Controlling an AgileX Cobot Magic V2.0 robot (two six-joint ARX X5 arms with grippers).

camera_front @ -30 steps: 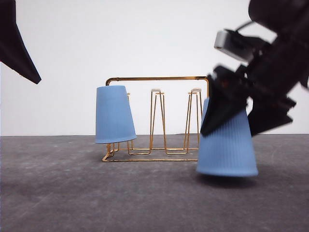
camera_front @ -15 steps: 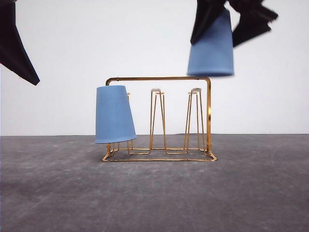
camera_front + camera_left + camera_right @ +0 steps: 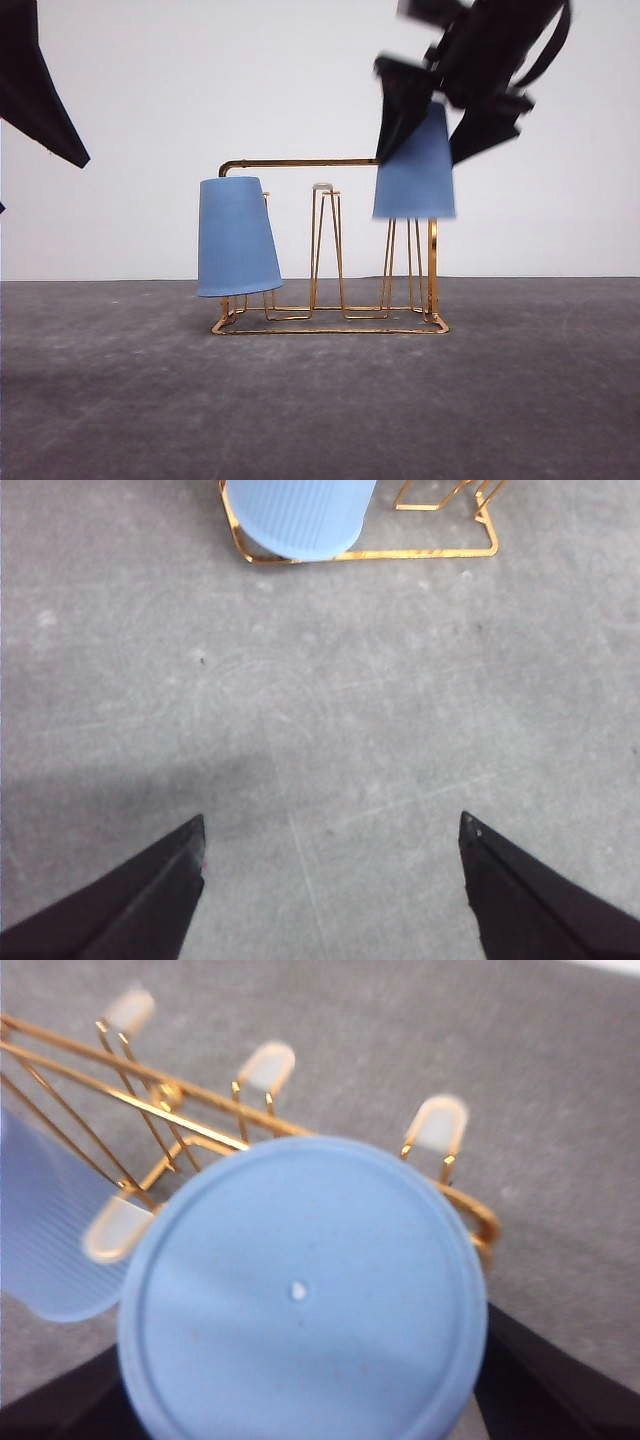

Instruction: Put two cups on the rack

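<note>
1. Grey, matte tabletop (image 3: 320,400) with faint scuffs and a speckled grain; behind it I see a plain white wall (image 3: 150,100).
2. Rack (image 3: 330,325), one: thin gold wire, rectangular base loop, arched rectangular handle frame, hairpin-shaped upright pegs with whitish rounded tips. I count four tips in my right wrist view, e.g. (image 3: 438,1125); more may be hidden.
3. Cups, two: light blue plastic, tapered, finely ribbed vertically, without handles.
   a. Left cup (image 3: 236,237): upside down on a peg at the rack's left end, tilted slightly, rim just above the base wire. It also appears in my left wrist view (image 3: 298,515).
   b. Right cup (image 3: 415,170): upside down, in the air over the rack's right end, its rim somewhat below the peg tops there. I cannot tell whether a peg has entered it. Its flat round base (image 3: 300,1295) has a small central dot.
4. Right gripper (image 3: 440,115): black, fingers clamped on either side of the right cup's upper part.
5. Left gripper (image 3: 330,880): black, fingers spread wide with nothing between them, above bare tabletop, well apart from the rack.
</note>
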